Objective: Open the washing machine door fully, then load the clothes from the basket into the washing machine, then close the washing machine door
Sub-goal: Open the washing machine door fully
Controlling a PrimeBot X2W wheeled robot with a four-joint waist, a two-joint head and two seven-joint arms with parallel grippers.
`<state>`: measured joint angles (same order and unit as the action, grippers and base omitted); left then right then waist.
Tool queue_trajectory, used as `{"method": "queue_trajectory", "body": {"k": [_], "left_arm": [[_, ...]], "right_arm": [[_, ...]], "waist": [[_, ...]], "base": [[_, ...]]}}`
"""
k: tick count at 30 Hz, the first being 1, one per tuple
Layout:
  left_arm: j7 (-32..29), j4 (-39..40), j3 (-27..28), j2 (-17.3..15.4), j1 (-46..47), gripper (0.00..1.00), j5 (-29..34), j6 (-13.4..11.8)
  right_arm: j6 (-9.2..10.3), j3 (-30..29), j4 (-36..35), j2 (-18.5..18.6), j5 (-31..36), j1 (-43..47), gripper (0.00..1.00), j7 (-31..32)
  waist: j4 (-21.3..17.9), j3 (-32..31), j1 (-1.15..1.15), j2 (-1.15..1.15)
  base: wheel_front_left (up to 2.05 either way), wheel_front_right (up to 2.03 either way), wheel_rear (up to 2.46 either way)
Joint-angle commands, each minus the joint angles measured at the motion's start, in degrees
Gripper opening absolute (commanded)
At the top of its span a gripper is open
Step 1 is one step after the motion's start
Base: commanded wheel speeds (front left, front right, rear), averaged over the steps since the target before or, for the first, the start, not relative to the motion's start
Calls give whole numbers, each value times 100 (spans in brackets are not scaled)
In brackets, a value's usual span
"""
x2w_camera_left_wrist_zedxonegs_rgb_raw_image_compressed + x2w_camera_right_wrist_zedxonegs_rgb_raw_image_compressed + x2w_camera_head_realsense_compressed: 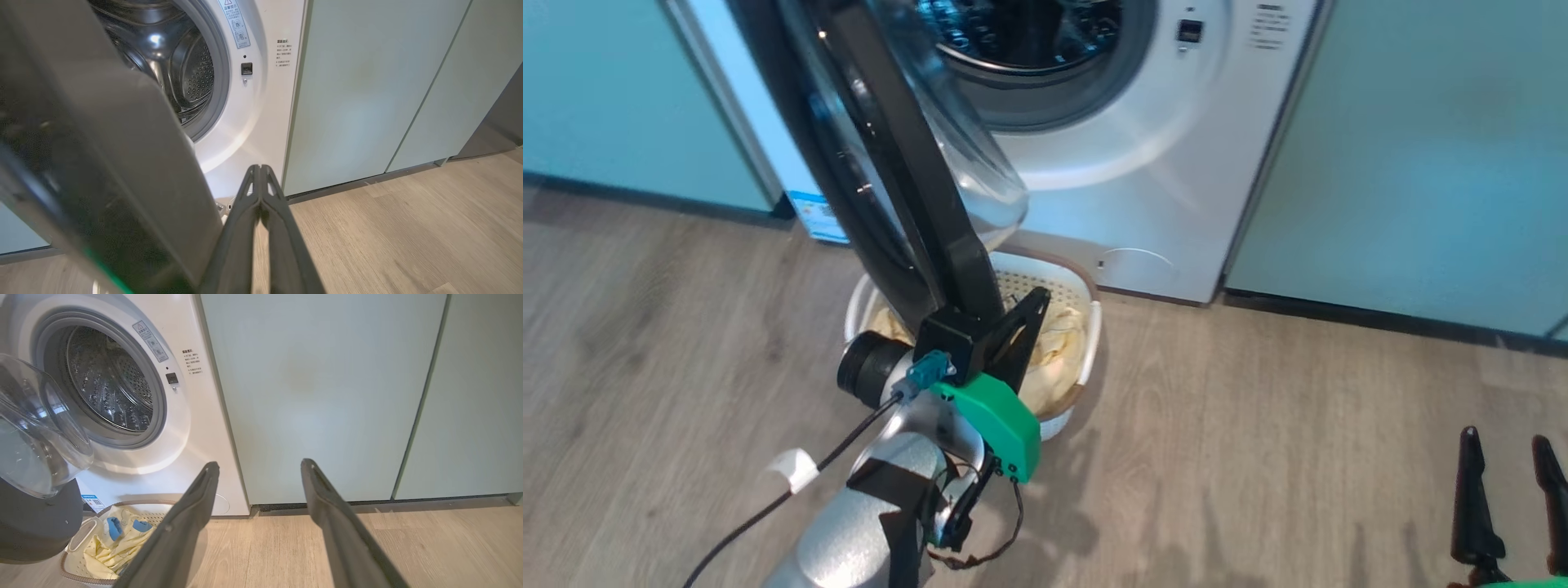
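The white washing machine [1176,163] stands with its steel drum [110,388] exposed. The washing machine door [792,139] is swung partway out to the left, black rim edge-on, and its glass bulge [36,428] faces the opening. My left gripper [259,167] is shut on nothing, and its long fingers [907,163] lie along the door's inner side. The basket [1092,327] sits on the floor below the door. It holds pale yellow clothes [118,539] with blue patches. My right gripper [1505,441] is open and empty, low at the right, well clear of the basket.
Pale green cabinets [1421,163] flank the machine on both sides. Wood-look floor [1258,449] stretches out to the right of the basket. A black cable [768,506] trails from my left forearm. A blue label sticker [817,216] marks the machine's lower left corner.
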<state>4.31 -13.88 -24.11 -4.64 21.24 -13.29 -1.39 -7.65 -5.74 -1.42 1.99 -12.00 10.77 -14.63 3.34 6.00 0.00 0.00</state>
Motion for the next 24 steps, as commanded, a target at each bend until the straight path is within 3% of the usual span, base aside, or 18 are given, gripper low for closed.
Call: {"method": "queue_trajectory", "body": {"k": [1,24], "left_arm": [[34,87,375,-210,178,0,-29,-141],[193,446,183,-183,-381,0,-51,-483]], "right_arm": [[16,93,-154,88,28,-270,100,-37],[16,-27,-27,88,164,-199,100,-37]], "waist": [[121,-2,0,0],[1780,-79,0,0]], "base": [[0,0,0],[0,0,0]]}}
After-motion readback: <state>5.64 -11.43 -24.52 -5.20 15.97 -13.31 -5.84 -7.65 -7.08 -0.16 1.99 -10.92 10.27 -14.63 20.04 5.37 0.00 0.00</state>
